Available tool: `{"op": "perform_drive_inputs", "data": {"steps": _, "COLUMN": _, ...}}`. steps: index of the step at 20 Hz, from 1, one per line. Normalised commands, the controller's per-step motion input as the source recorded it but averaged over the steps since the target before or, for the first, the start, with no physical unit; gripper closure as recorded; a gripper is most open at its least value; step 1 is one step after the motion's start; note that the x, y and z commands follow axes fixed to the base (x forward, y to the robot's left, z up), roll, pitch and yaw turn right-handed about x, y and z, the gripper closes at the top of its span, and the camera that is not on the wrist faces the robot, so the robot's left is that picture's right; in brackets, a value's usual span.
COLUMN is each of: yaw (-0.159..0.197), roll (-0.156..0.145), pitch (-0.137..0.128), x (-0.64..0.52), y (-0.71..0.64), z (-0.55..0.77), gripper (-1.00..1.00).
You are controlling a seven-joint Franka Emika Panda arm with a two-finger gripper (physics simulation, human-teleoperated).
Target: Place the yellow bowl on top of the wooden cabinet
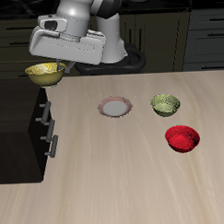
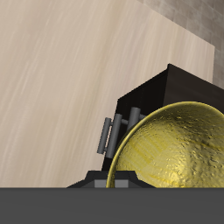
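End effector (image 1: 49, 63) grips the yellow bowl (image 1: 46, 72) above the wooden cabinet (image 1: 18, 127), bowl upright.

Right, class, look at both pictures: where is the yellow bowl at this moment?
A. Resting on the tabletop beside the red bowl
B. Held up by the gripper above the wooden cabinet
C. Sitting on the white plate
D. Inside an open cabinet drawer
B: the yellow bowl hangs under the gripper over the dark wooden cabinet, while the white plate and the red bowl lie apart on the table.
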Motion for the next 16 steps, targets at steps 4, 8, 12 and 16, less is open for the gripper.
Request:
{"op": "perform_drive_inputs", "data": {"steps": 4, "yaw": -0.005, "roll": -0.028, "pitch": 0.002, "x": 0.04, "y": -0.15, "z": -0.01, "gripper": 1.0}}
{"op": "perform_drive_inputs", "data": {"steps": 8, "yaw": -0.015, "roll": -0.013, "pitch": -0.006, "x": 0.02, "y": -0.08, "z": 0.0, "gripper": 1.0}}
{"op": "perform_drive_inputs", "data": {"steps": 12, "yaw": -0.007, "roll": -0.019, "pitch": -0.001, "x": 0.01, "y": -0.14, "z": 0.03, "gripper": 1.0}}
{"op": "perform_drive_inputs", "data": {"steps": 16, "yaw": 0.02, "roll": -0.032, "pitch": -0.022, "x": -0.12, "y": -0.23, "z": 0.17, "gripper": 1.0}}
